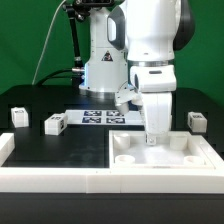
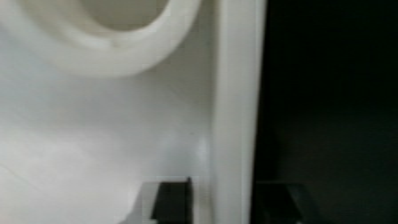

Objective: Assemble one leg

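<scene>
**Gripper [image 1: 152,138] set down on the large white square panel [image 1: 180,158]; grip state cannot be determined.**
Wrist view: dark fingertips [image 2: 173,202] flank the panel's raised edge, contact unclear. One leg [image 1: 196,121] stands on the table [image 1: 25,100] at the exterior view's right, just behind the panel. Two more legs [image 1: 54,124] stand at its left.

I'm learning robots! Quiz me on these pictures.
1. How many small white plastic tagged blocks, the legs, lie at the exterior view's left of the arm?
2. True or false: the end effector hangs over the marker board.
3. The leg at the exterior view's right lies on: A the black table, B a white rail, C the arm's base.
Key: 1 two; 2 false, it is over the large flat white square piece; 3 A.
</scene>
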### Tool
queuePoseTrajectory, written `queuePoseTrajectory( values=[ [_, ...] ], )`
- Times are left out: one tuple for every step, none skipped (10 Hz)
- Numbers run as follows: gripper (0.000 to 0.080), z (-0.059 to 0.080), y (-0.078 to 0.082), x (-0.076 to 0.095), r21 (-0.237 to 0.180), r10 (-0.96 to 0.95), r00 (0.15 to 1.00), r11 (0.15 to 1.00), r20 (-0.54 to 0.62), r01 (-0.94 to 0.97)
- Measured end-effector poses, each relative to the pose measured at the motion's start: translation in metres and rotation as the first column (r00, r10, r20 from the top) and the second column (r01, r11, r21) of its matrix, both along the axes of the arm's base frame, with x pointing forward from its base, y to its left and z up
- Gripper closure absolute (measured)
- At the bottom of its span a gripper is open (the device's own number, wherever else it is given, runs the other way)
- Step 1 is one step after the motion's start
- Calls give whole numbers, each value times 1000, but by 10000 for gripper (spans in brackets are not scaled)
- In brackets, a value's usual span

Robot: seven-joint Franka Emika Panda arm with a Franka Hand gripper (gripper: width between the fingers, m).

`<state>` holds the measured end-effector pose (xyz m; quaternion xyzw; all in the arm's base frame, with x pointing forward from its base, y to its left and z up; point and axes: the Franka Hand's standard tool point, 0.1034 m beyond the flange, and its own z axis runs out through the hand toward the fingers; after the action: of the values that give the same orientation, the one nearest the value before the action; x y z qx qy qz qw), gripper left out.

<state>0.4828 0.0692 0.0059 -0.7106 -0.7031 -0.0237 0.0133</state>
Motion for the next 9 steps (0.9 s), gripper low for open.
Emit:
queuePoseTrajectory(
  values=[
    [512,0,0,0,0,0,1000,1000,0,0],
    [375,0,0,0,0,0,1000,1000,0,0],
    [375,0,0,0,0,-1,1000,1000,0,1],
    [204,0,0,0,0,-1,1000,1000,0,1],
    [165,0,-1,0,0,-1,1000,1000,0,1],
    [165,0,-1,0,0,-1,1000,1000,0,1],
    [152,0,-1,0,0,-2,1000,1000,0,2],
    [152,0,-1,0,0,-2,1000,1000,0,2],
    [150,0,-1,0,0,-2,1000,1000,0,2]
  ],
)
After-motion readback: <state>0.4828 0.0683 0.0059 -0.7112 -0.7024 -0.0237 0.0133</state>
